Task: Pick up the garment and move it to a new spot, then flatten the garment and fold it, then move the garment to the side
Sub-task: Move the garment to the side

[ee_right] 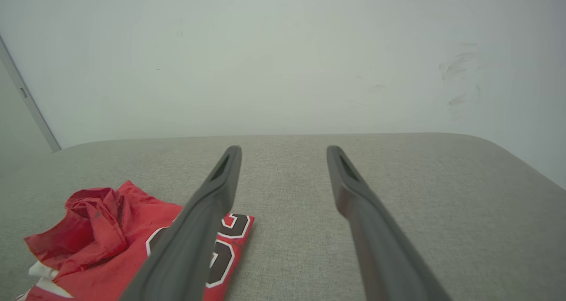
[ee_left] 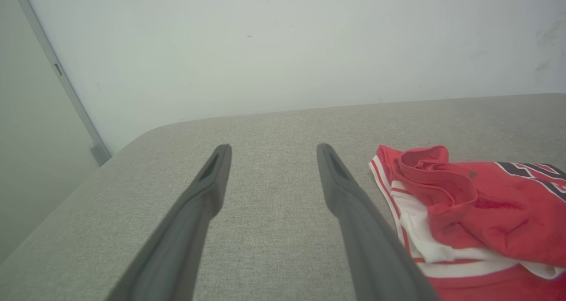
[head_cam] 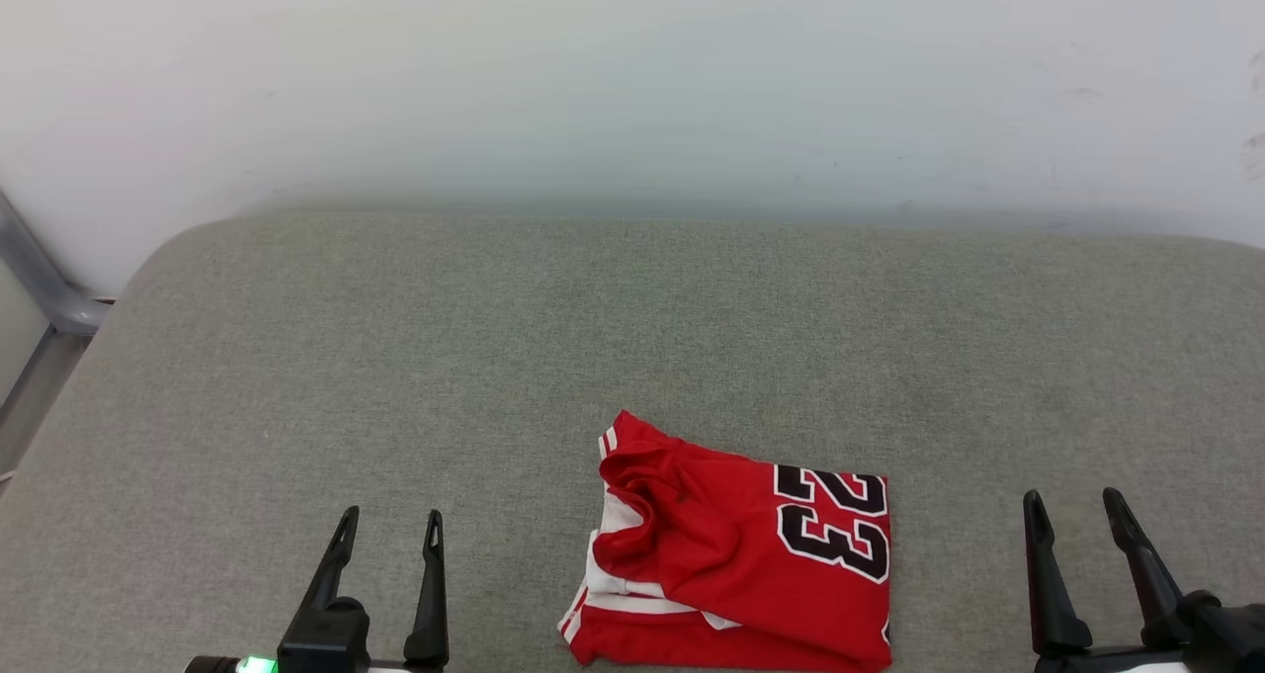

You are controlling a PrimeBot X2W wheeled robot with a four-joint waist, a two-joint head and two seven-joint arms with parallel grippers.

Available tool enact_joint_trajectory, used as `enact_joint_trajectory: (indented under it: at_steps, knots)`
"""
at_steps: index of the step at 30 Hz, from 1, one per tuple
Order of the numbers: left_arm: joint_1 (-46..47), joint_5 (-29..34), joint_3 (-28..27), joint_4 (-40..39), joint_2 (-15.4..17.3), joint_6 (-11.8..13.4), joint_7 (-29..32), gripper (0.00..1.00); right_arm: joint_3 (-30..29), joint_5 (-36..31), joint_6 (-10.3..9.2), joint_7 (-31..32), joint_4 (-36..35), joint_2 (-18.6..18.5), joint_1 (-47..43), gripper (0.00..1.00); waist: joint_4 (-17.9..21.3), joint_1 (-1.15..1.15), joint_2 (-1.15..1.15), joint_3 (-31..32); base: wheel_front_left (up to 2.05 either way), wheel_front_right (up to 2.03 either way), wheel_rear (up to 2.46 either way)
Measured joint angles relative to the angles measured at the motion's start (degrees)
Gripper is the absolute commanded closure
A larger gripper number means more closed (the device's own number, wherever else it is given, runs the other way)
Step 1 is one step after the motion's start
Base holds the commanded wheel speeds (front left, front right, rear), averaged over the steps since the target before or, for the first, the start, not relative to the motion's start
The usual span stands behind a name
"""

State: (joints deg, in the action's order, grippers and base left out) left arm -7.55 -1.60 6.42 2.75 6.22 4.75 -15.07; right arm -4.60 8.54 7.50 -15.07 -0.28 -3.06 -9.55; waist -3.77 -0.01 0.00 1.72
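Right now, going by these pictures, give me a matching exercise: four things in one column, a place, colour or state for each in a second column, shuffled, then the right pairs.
Column one:
1. garment
2. left gripper
3. right gripper
4. padded surface

Column two:
A. grey fabric, with the garment lying on it
B. open and empty, on the robot's right of the garment
C. red, loosely folded, number 23 showing
D. open and empty, on the robot's left of the garment

Pairs: 1-C, 2-D, 3-B, 4-A

Matt cloth garment (head_cam: 736, 554), coarse woven cushion (head_cam: 395, 357)
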Motion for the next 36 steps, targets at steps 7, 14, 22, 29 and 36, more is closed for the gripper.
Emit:
enact_joint_trajectory:
  at_steps: [7,14,22,29,36]
  knots:
    - [-0.1,0.0,-0.2,0.0,0.0,-0.1,0.0,0.0,0.9,-0.7,0.01,0.0,0.0,0.1,0.7,0.0,0.0,0.0,0.0,0.0,0.0,0.0,0.0]
    - [0.6,0.1,-0.2,0.0,-0.2,-0.2,0.0,0.0,-0.5,0.1,0.01,0.1,0.1,-4.5,9.4,0.0,-0.2,0.0,0.0,-0.7,0.0,0.0,0.0]
    - [1.2,0.3,-0.2,0.0,-0.2,-0.6,0.0,0.0,4.4,10.8,0.01,14.6,3.1,-17.0,23.0,0.0,-0.8,0.01,0.0,-2.2,0.0,0.0,0.0]
    - [2.6,0.4,-0.1,-0.1,-0.3,-0.8,0.0,0.0,11.9,25.3,0.0,36.9,6.3,-23.5,27.0,0.0,-1.6,0.01,0.0,-4.1,0.0,0.0,0.0]
    - [4.2,0.4,0.6,0.0,-0.9,-1.0,0.0,0.0,15.8,35.2,0.0,51.5,9.5,-23.9,25.6,0.0,-3.1,0.01,0.0,-6.1,0.0,0.0,0.0]
